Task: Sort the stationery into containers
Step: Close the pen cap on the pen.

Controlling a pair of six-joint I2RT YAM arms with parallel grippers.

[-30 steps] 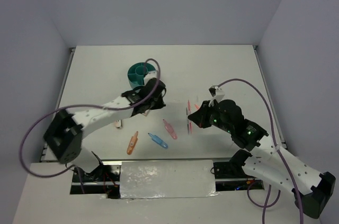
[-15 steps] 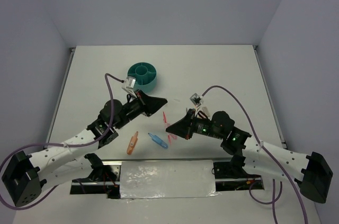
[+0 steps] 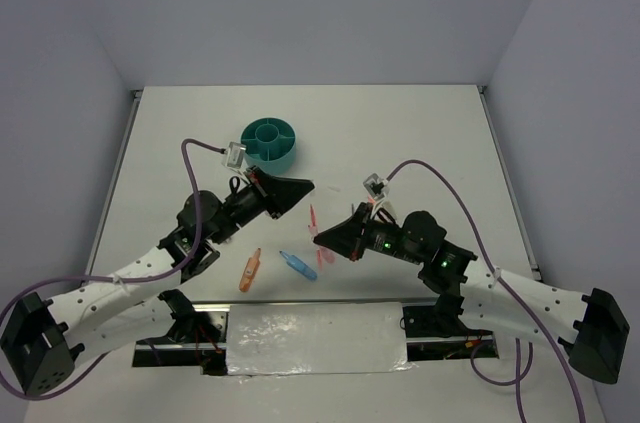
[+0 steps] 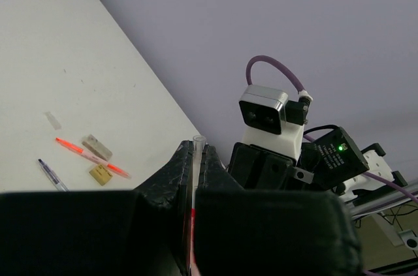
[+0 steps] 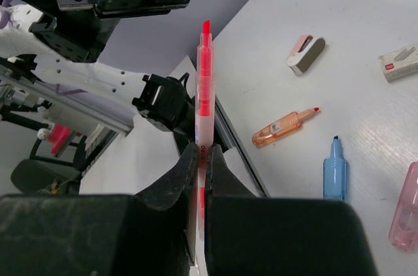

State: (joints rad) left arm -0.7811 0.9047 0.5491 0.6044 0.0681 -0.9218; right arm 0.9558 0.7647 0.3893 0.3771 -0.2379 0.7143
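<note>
The teal organiser cup (image 3: 270, 140) stands at the back centre-left. My left gripper (image 3: 303, 186) is shut on a clear pen (image 4: 196, 152) cap, whose end sticks just past the jaws (image 4: 194, 149). My right gripper (image 3: 320, 238) is shut on a salmon pen (image 5: 204, 87) that stands well out past the fingertips (image 5: 202, 149). Both are held above the table, tips close together. On the table below lie an orange marker (image 3: 250, 269), a blue marker (image 3: 297, 265) and a pink marker (image 3: 325, 258).
The left wrist view shows a salmon pen (image 4: 91, 157), a grey pen (image 4: 51, 175) and two tan eraser blocks (image 4: 96, 147) on the table. The right wrist view shows a pink-grey piece (image 5: 305, 54) and a white eraser (image 5: 400, 64). Walls close in on three sides.
Over the second both arms rose, the left holding the cap and the right the pen. In the last half second they have barely shifted.
</note>
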